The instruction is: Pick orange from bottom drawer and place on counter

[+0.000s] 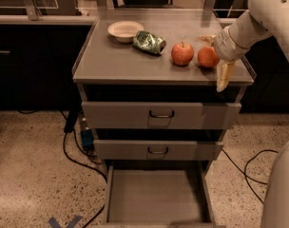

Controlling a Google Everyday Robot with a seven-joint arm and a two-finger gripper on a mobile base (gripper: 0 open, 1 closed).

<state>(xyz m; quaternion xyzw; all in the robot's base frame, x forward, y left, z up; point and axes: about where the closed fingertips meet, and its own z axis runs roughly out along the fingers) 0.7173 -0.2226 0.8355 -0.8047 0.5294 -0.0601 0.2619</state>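
Matt grey metal counter [120,61]; smooth, faintly glossy orange [208,57]; pale matt plastic tool [212,62] at counter's right edge.

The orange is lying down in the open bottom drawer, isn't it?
Not quite. The camera view shows the orange sitting on the counter, beside the apple. The end effector is at the counter's right edge, its open fingers on either side of the orange. The bottom drawer is open, as you said.
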